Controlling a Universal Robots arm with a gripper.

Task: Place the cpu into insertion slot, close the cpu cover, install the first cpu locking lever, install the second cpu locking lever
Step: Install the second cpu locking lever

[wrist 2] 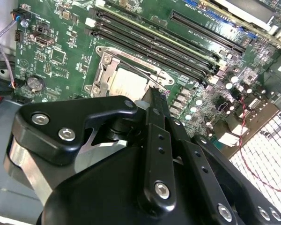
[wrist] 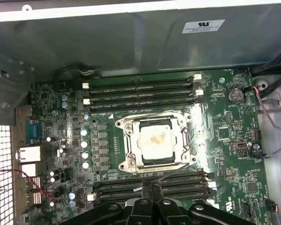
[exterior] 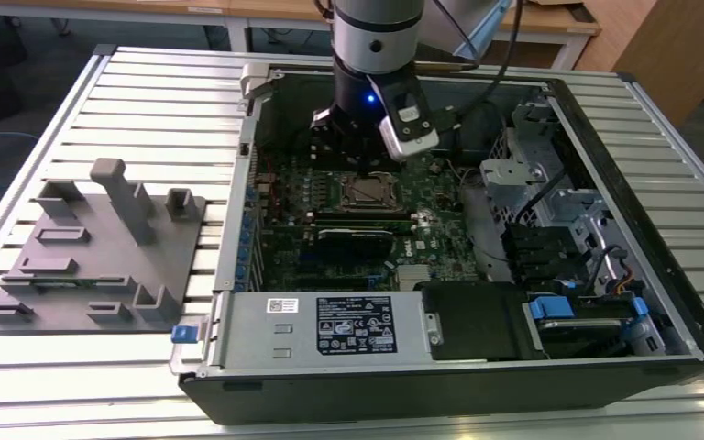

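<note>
The cpu (wrist: 154, 140), a dull silver square, lies in the insertion slot (wrist: 123, 125) on the green board. The cpu cover (wrist: 131, 146) is down flat around it, its window framing the chip. A thin wire locking lever (wrist: 178, 170) runs along the slot's edge towards my fingertips. My gripper (wrist: 152, 188) is shut and sits just off that edge of the slot, beside the lever's end. In the second wrist view the gripper (wrist 2: 152, 96) hangs close over the cpu (wrist 2: 126, 84). The exterior view has the gripper (exterior: 369, 170) low inside the case, just above the cpu (exterior: 367, 192).
Long black memory slots (wrist: 140, 93) flank the socket on both sides. The case's metal wall (wrist: 107, 42) stands close behind. A drive cage (exterior: 535, 183) and power supply (exterior: 327, 325) fill the case's other parts. A grey fixture (exterior: 95, 247) rests on the slatted table at the exterior view's left.
</note>
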